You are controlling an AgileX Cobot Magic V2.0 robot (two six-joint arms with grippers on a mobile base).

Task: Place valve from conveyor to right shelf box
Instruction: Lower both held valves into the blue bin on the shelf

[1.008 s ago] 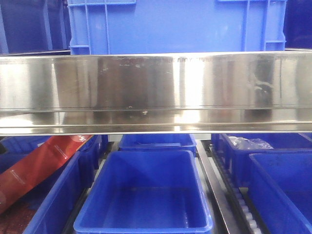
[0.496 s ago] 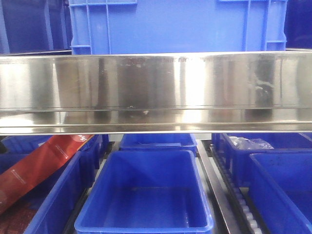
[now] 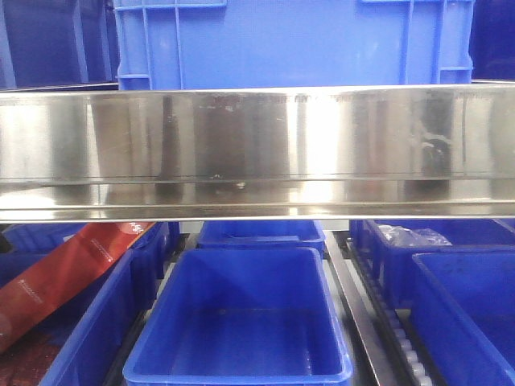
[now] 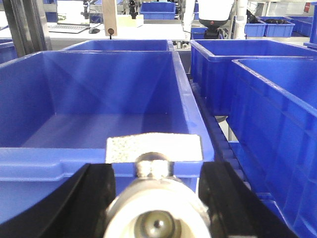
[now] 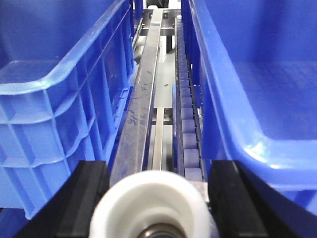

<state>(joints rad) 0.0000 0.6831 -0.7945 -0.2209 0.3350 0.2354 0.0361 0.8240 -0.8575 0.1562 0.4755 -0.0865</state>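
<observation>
- Left wrist view, nearest: left gripper (image 4: 157,171) is pinching the valve (image 4: 156,218). White round body with a metal centre, metal nut and flat square plate on top. Black fingers (image 4: 94,198) press its two sides.
- Valve hangs at the near rim of a blue bin (image 4: 49,158). The bin floor is bare.
- Just right of that bin: two more blue bins (image 4: 257,89), one behind the other.
- Behind it: another blue bin (image 4: 124,45). Furthest back is a white desk (image 4: 148,32).
- Right wrist view, nearest: right gripper (image 5: 158,171) is clamped on a white round piece (image 5: 148,203) with a dark metal centre. It looks the same as the valve's body, but the rest is cut off by the frame.
- It sits over a steel rail (image 5: 143,99) and roller track (image 5: 188,114), between a left bin (image 5: 59,99) and a right bin (image 5: 247,124).
- Front view, near edge: open blue bin in the centre (image 3: 241,374).
- Left: red packet (image 3: 72,273), tilted across a bin.
- Right, further back: clear plastic bag (image 3: 410,236) in a bin.
- Across the middle: shiny steel shelf beam (image 3: 257,153), with a big blue crate (image 3: 290,40) on top.
</observation>
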